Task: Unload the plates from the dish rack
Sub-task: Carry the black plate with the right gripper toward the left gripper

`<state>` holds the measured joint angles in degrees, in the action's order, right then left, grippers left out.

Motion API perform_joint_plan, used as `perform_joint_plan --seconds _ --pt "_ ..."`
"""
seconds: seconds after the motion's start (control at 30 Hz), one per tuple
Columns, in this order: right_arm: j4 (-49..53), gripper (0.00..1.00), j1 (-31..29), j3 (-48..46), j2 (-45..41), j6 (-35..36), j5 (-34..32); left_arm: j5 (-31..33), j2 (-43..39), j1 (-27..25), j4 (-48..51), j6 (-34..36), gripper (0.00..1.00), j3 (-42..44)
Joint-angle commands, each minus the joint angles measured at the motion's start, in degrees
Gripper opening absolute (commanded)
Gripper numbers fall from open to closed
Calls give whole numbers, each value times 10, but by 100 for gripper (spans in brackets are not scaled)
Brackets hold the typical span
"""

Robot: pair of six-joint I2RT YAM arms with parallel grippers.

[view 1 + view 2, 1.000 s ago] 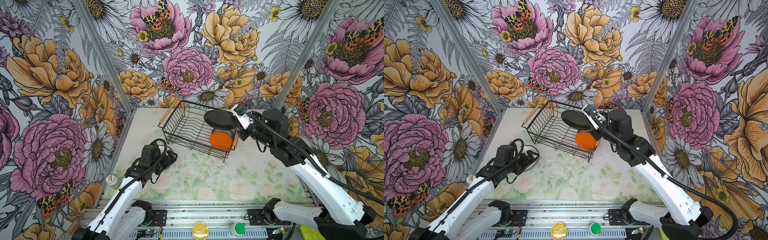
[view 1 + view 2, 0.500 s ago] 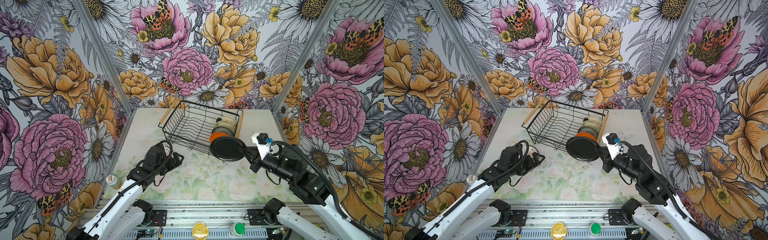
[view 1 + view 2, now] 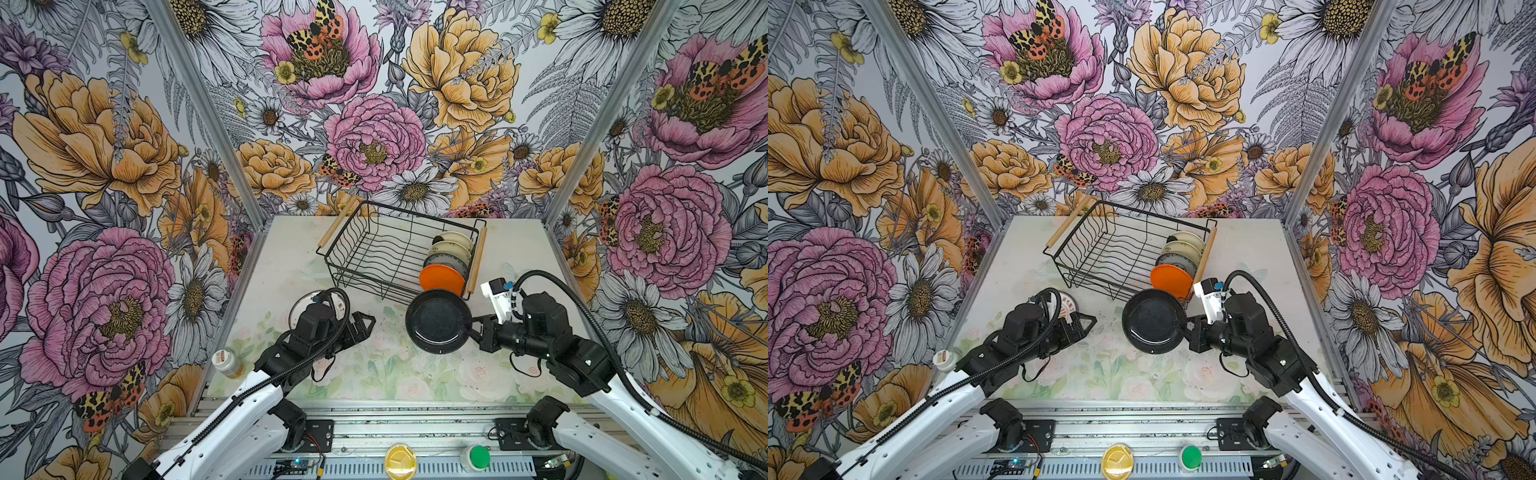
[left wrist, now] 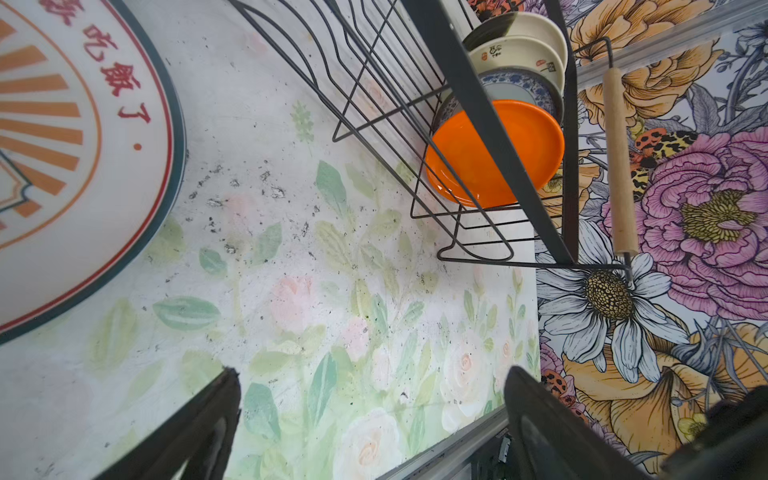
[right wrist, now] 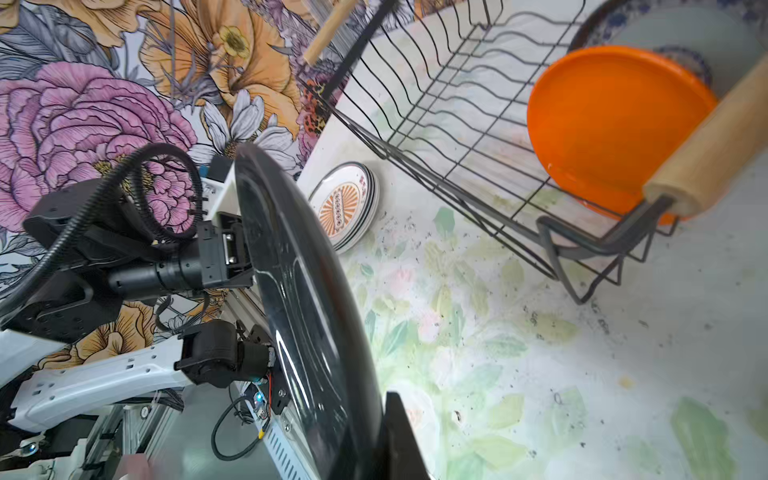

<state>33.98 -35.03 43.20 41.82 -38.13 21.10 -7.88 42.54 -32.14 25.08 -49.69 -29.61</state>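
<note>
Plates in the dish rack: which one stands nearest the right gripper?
The plain orange plate, frontmost in the row; the blue-patterned plate and two cream plates stand behind it.

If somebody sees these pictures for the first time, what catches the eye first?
The flowered walls, loud on every side. Then the black plate, gripped at its rim by the right tool, just in front of the dish rack, where an orange plate stands foremost of four.

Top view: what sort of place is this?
Probably a robot test booth, not a kitchen: floral printed walls box in a table, with two robot arms mounted along its front edge.
</note>
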Motion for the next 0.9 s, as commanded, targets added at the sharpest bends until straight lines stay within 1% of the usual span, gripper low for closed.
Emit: perform_joint_plan --seconds 0.0,0.17,0.47,0.7,0.87 --pt "-18 0 -8 -7 11 -68 11 19 -18 -9 -28 -12 98 19" --pt "-31 0 -18 -24 42 -106 16 -1 -37 -11 -58 -13 97 42" --pt "-75 0 -35 -17 106 -131 27 -41 -51 -36 -113 3 88 55" --pt "-96 0 -45 -9 139 -138 43 -61 -12 -71 -159 19 80 53" --pt "-115 0 -48 -8 144 -149 52 -53 18 -105 -175 34 70 41"
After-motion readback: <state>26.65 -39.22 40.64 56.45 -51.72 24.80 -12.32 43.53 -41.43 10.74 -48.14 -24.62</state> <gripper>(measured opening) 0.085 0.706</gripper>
